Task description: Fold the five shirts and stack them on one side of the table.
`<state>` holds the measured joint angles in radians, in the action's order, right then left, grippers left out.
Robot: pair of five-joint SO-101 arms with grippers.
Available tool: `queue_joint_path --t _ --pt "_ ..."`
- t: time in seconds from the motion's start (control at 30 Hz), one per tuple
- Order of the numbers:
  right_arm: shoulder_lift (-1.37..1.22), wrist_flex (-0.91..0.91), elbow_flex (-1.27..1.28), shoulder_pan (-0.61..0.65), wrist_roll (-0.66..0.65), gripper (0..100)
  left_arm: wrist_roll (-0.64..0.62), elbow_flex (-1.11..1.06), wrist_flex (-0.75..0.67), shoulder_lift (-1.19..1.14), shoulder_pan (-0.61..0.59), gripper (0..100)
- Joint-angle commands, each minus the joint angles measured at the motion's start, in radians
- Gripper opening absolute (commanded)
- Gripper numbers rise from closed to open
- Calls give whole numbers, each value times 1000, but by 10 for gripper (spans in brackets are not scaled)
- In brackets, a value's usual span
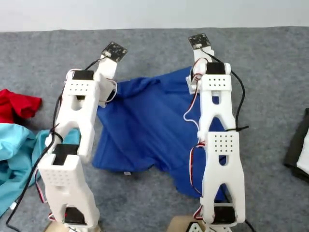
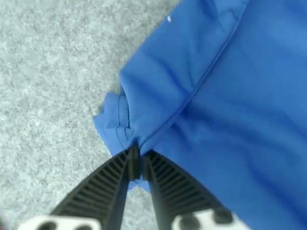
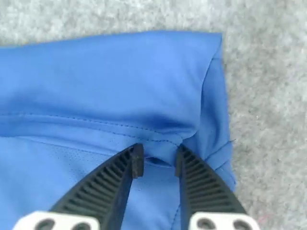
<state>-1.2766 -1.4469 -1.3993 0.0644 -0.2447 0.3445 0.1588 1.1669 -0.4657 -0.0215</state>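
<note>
A blue shirt [image 1: 145, 125] lies spread on the grey table between my two arms. My left gripper [image 1: 108, 93] is at the shirt's far left corner. In the left wrist view the left gripper [image 2: 139, 155] is shut on a bunched hem of the blue shirt [image 2: 225, 96]. My right gripper [image 1: 194, 83] sits at the shirt's far right edge. The right wrist view has the right gripper [image 3: 158, 160] closing on a raised fold of the blue shirt [image 3: 110, 81] near a seam, with cloth between its fingertips.
A red shirt [image 1: 17, 106] and a teal shirt [image 1: 19, 150] lie crumpled at the left edge of the table. A dark garment with a white patch [image 1: 299, 150] rests at the right edge. Bare grey surface [image 1: 270, 72] stretches along the far side.
</note>
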Motion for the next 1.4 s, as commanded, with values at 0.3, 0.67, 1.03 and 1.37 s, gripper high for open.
queue_joint_path --t 0.3,0.67,1.03,1.37 --pt "30 -41 -181 -15 -123 11 -9 7 -21 15 9 2" --pt "147 -337 -282 -104 -218 11 48 7 112 130 61 3" --pt "297 -354 -255 -143 -299 11 117 7 292 198 63 3" --pt "647 -349 307 -160 -321 12 172 82 436 206 61 3"
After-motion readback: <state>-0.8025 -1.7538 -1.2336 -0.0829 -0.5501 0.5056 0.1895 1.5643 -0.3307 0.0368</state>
